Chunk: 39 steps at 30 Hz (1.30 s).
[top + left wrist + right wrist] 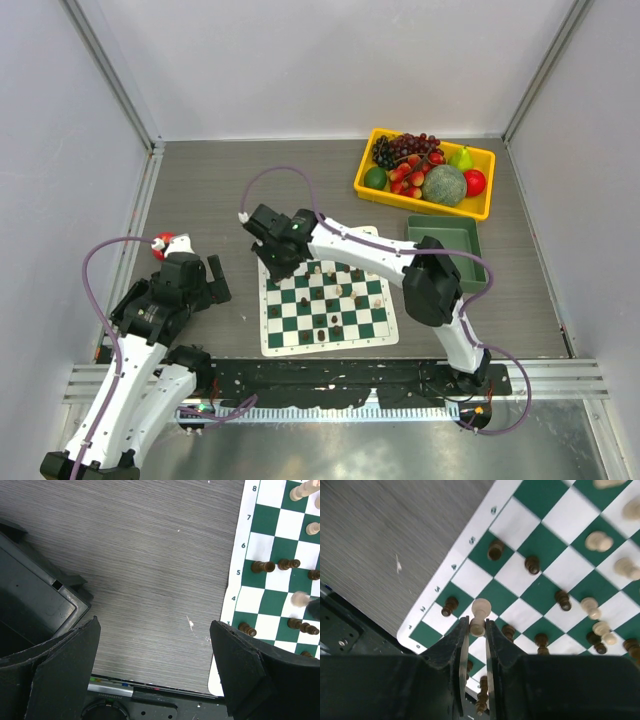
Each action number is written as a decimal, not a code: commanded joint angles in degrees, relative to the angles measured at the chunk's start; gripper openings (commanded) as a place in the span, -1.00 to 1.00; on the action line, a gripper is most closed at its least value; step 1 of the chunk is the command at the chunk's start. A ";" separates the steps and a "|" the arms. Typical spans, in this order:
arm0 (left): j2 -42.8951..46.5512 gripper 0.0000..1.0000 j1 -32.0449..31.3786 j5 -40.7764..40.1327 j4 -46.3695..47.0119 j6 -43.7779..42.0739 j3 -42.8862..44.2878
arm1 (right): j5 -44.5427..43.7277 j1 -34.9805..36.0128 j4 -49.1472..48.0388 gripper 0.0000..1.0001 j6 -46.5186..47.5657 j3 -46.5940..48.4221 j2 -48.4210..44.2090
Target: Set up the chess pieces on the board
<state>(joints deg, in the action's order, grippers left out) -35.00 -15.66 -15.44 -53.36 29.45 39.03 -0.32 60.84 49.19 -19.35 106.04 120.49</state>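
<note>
The green and white board [270,345] lies on the table between the arms, with dark chess pieces [335,322] and cream chess pieces [338,291] scattered over it. My right gripper [477,625] hovers over the board's left edge [440,587], shut on a cream pawn [480,611] held near its head. Under it stand dark pieces [495,550], and cream ones [598,541] are farther right. In the overhead view the right gripper [275,250] is above the board's far left corner. My left gripper [155,655] is open and holds nothing, over bare table left of the board [235,595].
A yellow bin [420,205] of toy fruit stands at the back right, with a plain green bin [447,240] just in front of it. A small red object [162,243] sits by the left arm. A dark box-shaped part [30,595] lies left of the left gripper.
</note>
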 commanded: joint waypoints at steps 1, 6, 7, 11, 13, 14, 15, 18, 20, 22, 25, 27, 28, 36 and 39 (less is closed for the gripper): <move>0.37 0.98 0.28 -0.73 2.30 -0.54 -0.09 | -3.11 -2.39 2.31 -0.64 2.13 10.65 0.53; 0.46 0.98 0.28 -0.73 2.47 -0.45 -0.18 | -2.41 -4.50 6.17 -0.63 3.45 24.44 9.14; 0.46 0.98 0.28 -0.64 2.39 -0.45 -0.18 | -2.06 -5.11 6.53 -0.63 3.71 25.96 11.33; 0.55 0.98 0.28 -0.55 2.39 -0.54 -0.18 | -0.92 -6.61 7.59 -0.63 4.06 31.07 15.12; 0.46 0.98 0.28 -0.55 2.48 -0.45 -0.27 | -0.57 -7.22 6.63 -0.63 3.97 31.33 16.09; 0.38 0.98 0.28 -0.55 2.48 -0.54 -0.27 | -0.56 -7.49 6.27 -0.63 4.15 31.51 16.36; 0.37 0.98 0.28 -0.47 2.48 -0.62 -0.18 | -0.56 -7.75 5.66 -0.63 4.41 31.77 16.88; 0.20 0.98 0.19 -0.38 2.65 -0.62 -0.26 | -0.56 -8.10 4.51 -0.63 5.03 32.82 18.20; 0.20 0.98 0.28 -0.38 2.56 -0.62 -0.26 | 1.35 -8.19 4.69 -0.63 5.47 34.92 19.87; 0.11 0.98 0.28 -0.47 2.56 -0.54 -0.26 | 1.63 -8.19 4.69 -0.63 5.82 36.60 21.54; -0.06 0.98 0.28 -0.64 2.56 -0.54 -0.26 | 1.72 -8.28 4.43 -0.63 5.91 37.66 23.38; -0.15 0.98 0.28 -0.64 2.56 -0.71 -0.18 | 1.64 -8.19 4.25 -0.63 5.73 38.10 24.09; -0.24 0.98 0.28 -0.56 2.56 -0.62 -0.26 | 1.37 -8.37 4.34 -0.63 5.64 38.28 24.53; -0.50 0.98 0.28 -0.64 2.74 -0.71 -0.27 | 0.49 -8.72 3.46 -0.62 5.55 39.15 26.37; -0.50 0.98 0.19 -0.56 2.65 -0.80 -0.18 | -1.60 -8.81 3.46 -0.61 5.82 39.42 26.82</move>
<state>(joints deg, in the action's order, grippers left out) -35.44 -15.66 -15.44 -53.34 29.41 38.81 0.54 52.29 54.17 -14.63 142.41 146.96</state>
